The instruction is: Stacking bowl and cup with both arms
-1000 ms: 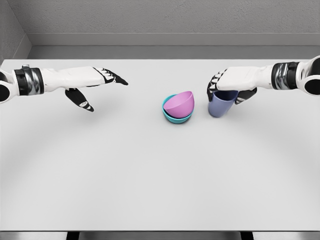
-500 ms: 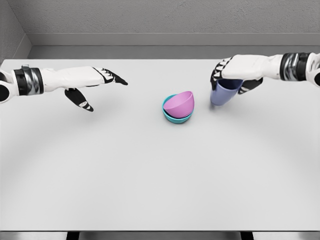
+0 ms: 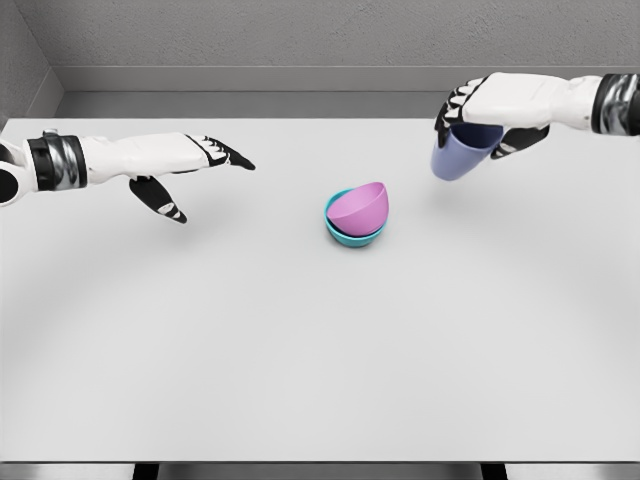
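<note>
A pink bowl (image 3: pixel 360 206) sits tilted inside a teal bowl (image 3: pixel 345 236) at the table's middle. To the upper right, my right hand (image 3: pixel 478 115) is shut on the rim of a lavender-blue cup (image 3: pixel 459 155), which hangs tilted in the air above the table. My left hand (image 3: pixel 200 168) hovers at the left, fingers stretched out toward the bowls and holding nothing.
The white table (image 3: pixel 300 350) runs to a grey back wall (image 3: pixel 300 40); its front edge lies near the bottom of the view.
My right hand has lifted the cup off the table, up and slightly to the right, tilting it. The left arm and the bowls have stayed put.
</note>
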Tool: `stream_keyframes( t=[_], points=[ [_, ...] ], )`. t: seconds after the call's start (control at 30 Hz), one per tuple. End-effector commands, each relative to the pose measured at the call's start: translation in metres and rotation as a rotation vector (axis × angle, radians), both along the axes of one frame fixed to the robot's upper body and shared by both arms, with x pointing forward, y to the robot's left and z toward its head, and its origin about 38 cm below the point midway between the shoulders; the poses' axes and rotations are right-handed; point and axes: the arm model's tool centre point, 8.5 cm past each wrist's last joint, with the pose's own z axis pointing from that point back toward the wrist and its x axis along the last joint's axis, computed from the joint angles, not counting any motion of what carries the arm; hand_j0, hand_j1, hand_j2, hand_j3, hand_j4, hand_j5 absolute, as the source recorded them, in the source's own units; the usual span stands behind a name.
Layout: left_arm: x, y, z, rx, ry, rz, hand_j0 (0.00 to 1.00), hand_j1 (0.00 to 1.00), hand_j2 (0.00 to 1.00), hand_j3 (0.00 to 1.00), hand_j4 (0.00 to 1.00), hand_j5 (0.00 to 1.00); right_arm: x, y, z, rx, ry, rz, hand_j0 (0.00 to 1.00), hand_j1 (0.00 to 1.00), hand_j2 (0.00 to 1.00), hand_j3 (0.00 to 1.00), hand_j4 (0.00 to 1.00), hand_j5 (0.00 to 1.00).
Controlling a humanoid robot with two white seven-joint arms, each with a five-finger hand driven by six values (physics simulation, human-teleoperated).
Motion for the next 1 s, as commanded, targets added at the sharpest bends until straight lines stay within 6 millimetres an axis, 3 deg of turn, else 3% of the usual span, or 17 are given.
stream_keyframes(
  t=[0.0,0.13,0.43,0.97],
  points=[
    [0.000,0.001,0.002,-0.009,-0.001,0.005,1.00,1.00,1.00,1.00,1.00,1.00,-0.002,0.004,0.004,0.008,-0.009,0.013,0.58,0.58,0.58,0.58,0.58,0.58],
    [0.000,0.001,0.002,-0.009,-0.001,0.005,1.00,1.00,1.00,1.00,1.00,1.00,0.000,0.012,0.013,0.015,-0.028,0.030,0.58,0.58,0.58,0.58,0.58,0.58],
    [0.000,0.004,0.002,-0.005,-0.001,0.010,1.00,1.00,1.00,1.00,1.00,1.00,0.003,0.072,0.009,0.025,-0.021,0.148,0.59,0.59,0.59,0.59,0.59,0.59],
    [0.000,0.004,0.002,-0.005,-0.001,0.010,1.00,1.00,1.00,1.00,1.00,1.00,-0.023,0.118,0.020,0.014,-0.066,0.302,0.60,0.60,0.60,0.60,0.60,0.60]
  ],
)
